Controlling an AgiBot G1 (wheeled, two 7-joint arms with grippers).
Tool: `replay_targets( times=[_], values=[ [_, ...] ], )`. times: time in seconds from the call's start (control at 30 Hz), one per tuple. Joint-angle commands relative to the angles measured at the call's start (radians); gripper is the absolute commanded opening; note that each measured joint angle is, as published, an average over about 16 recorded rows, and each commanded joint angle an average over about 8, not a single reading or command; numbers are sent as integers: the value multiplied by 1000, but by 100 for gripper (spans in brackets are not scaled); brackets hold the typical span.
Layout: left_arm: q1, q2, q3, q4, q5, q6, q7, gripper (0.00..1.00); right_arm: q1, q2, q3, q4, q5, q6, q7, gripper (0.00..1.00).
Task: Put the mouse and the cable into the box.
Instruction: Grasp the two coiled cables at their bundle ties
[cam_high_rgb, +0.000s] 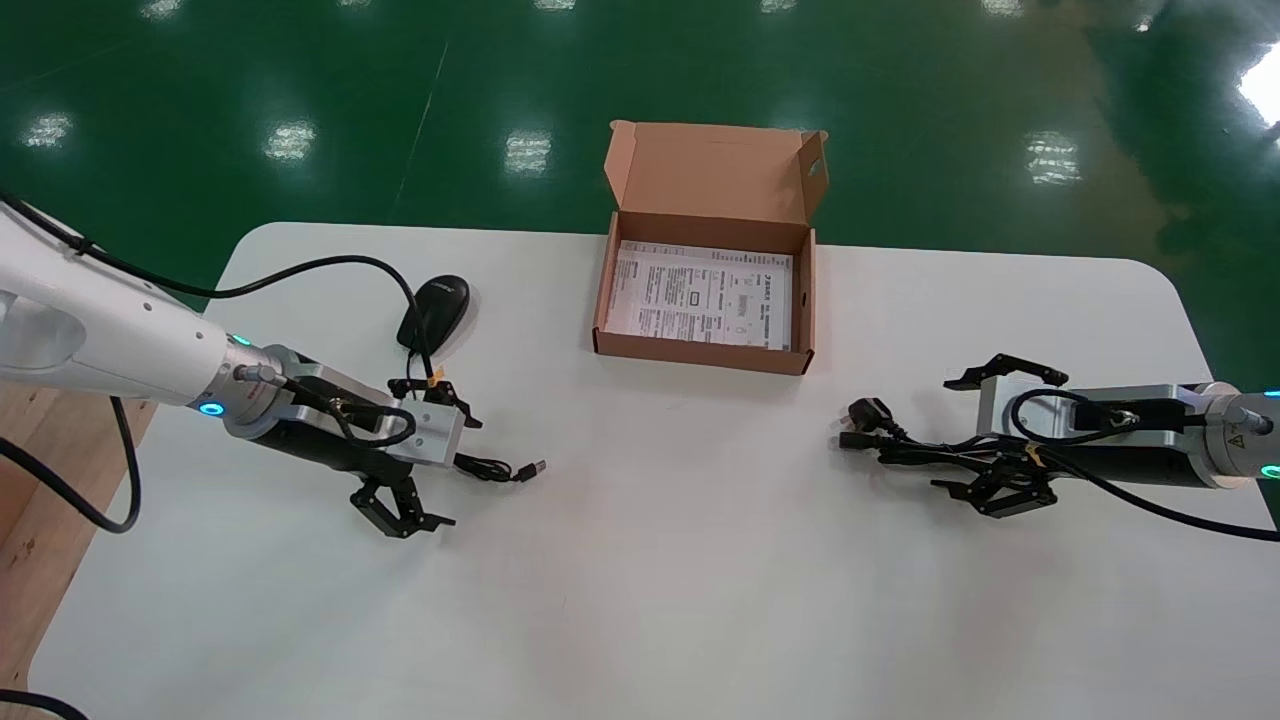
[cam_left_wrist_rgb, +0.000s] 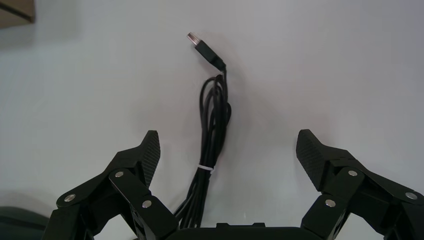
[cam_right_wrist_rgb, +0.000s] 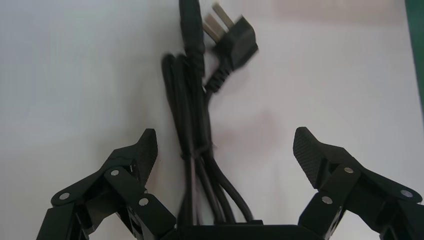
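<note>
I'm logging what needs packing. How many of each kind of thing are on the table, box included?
Mouse: 1
Cable: 1 (power cord)
Box: 1
Printed sheet: 1
Total: 4
</note>
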Motion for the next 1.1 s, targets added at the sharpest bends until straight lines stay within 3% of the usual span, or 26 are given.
replay_targets(
  times=[0.03, 0.13, 0.2, 0.23, 1.1],
  values=[
    [0, 2, 2, 3, 3, -3, 6, 66, 3, -6, 2, -13, 3, -3, 2, 42],
    [-1, 4, 5, 5, 6, -5, 9, 29, 5, -9, 4, -21, 5, -5, 5, 5],
    [-1, 3, 5, 4, 7, -5, 8, 4, 5, -8, 4, -21, 6, -6, 4, 0],
    [-1, 3, 5, 3, 7, -5, 8, 0, 5, -8, 4, -20, 6, -6, 4, 0],
    [-1, 0, 1, -3, 1, 0, 4, 0, 1, -2, 2, -3, 4, -6, -1, 0]
  ],
)
